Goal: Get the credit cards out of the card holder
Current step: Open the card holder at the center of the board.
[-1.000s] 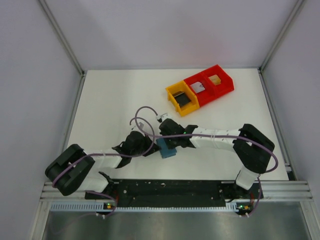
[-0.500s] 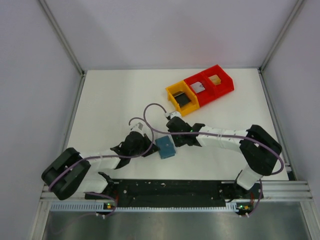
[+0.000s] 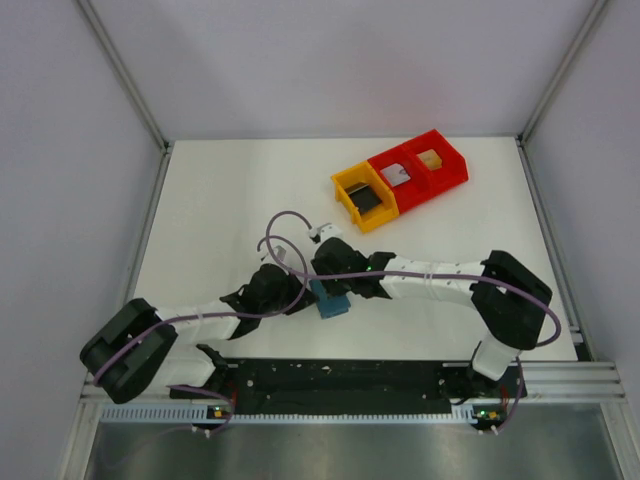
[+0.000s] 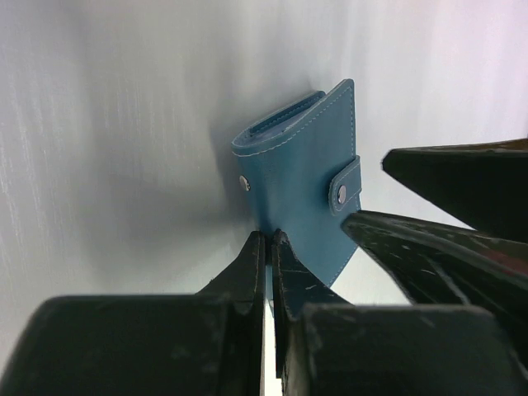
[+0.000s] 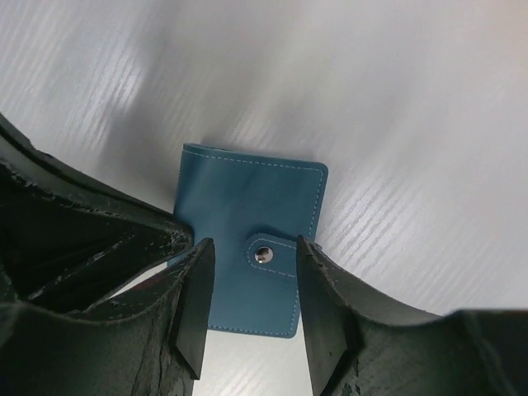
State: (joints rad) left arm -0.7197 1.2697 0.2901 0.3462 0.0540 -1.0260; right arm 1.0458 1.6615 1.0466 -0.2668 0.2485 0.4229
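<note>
Card holder (image 4: pixel 297 173) edge is pinched by the shut left claw (image 4: pixel 268 243). Snap tab (image 5: pixel 268 254) is straddled by the half-open right claw (image 5: pixel 252 247); the tab should be nipped squarely, then peeled upward.

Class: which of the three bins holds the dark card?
The yellow bin, at the row's left end, holds the dark card; the middle red bin holds a pale card, the right red bin a tan card.
</note>
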